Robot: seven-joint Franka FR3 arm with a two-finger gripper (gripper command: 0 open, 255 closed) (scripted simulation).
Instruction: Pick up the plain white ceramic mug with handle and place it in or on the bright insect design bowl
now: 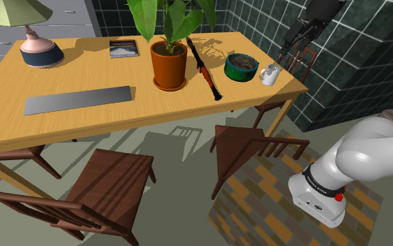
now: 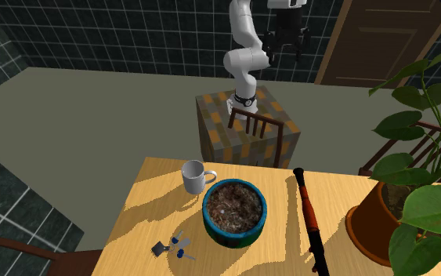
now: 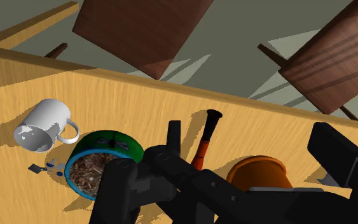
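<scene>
Right, one arm on show, and its gripper (image 2: 286,45) hangs high above the stand (image 2: 215,129), well apart from the desk (image 1: 83,122). Fingers (image 3: 117,188) stand apart, nothing between them.

One white mug (image 2: 195,177) is upright on the desk near the corner closest to the stand, handle turned toward the second exterior view's right. Just beside it sits one bowl (image 2: 234,212): green wall, blue rim, brown speckled inside. So the mug is on the wood, not in the bowl.

On the bowl's other side lies one long black-and-red stick (image 2: 313,227), flat on the desk. Past that is one orange-brown pot (image 1: 169,66) with a single big-leafed plant.

Counting on toward the shoulder view's left: one dark book (image 1: 123,48), one lamp (image 1: 40,50) with a pale green shade, and one flat grey slab (image 1: 78,100) nearer the front edge. One little cluster of bluish bits (image 2: 171,249) lies beside the bowl, close to the desk's edge. Four dark wooden chairs (image 1: 107,185) ring the desk in the shoulder view.

From the wrist view, mug, bowl, stick and pot line up beyond the fingers.
</scene>
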